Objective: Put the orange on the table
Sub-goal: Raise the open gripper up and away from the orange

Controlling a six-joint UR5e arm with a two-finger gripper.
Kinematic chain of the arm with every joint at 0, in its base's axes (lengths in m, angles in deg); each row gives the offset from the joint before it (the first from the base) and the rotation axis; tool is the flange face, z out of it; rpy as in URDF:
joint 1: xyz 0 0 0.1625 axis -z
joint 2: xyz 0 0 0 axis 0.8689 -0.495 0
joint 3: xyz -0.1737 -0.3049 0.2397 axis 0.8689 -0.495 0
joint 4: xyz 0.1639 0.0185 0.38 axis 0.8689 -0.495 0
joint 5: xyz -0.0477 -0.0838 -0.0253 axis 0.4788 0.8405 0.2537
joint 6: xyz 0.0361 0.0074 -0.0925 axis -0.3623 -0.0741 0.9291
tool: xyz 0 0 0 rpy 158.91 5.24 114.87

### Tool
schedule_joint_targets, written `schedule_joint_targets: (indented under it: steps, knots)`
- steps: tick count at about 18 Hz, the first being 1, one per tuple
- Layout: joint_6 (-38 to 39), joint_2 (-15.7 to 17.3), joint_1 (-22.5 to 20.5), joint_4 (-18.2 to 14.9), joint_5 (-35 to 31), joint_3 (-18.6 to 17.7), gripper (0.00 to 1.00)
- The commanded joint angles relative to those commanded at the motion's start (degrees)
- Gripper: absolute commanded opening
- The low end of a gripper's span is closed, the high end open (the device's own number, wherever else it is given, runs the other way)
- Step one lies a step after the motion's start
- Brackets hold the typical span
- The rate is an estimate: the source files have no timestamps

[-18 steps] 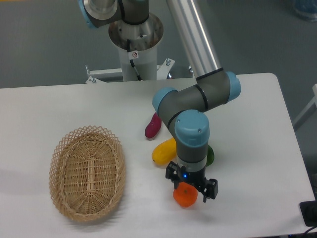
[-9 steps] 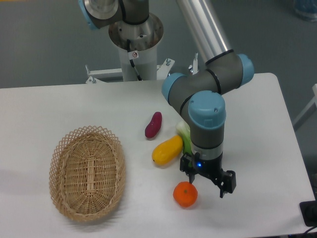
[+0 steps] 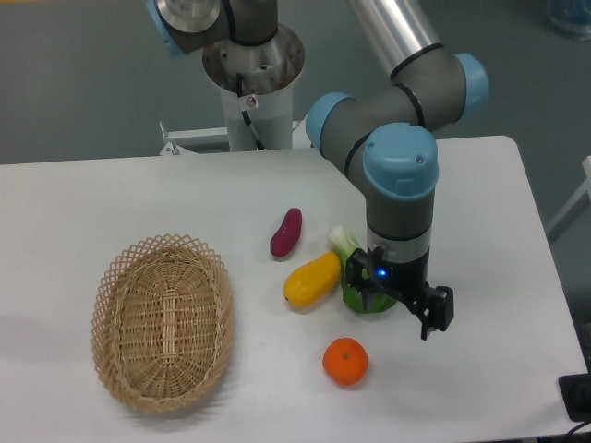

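Fingers spread apart, holding nothing; orange set down on the table.

Gripper (image 3: 399, 309) raised above and to the right of the orange (image 3: 345, 361), clear of it, hanging over a green vegetable (image 3: 355, 293). Orange resting alone on the bare white table (image 3: 111, 194), near the front edge, just below the yellow fruit (image 3: 312, 280) and well apart from the wicker basket (image 3: 162, 320) and the purple fruit (image 3: 285, 233). Probably light, firm-skinned and round, so prone to rolling; smooth peel likely a little slippery. Best taken across the widest part, from above, with moderate squeeze. Placement apparently done.
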Motion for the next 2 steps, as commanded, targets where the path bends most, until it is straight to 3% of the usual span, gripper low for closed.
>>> schedule_joint_targets:
  steps: [2]
  knots:
    - [0.0, 0.0, -0.4, 0.0, 0.3, 0.0, 1.0]
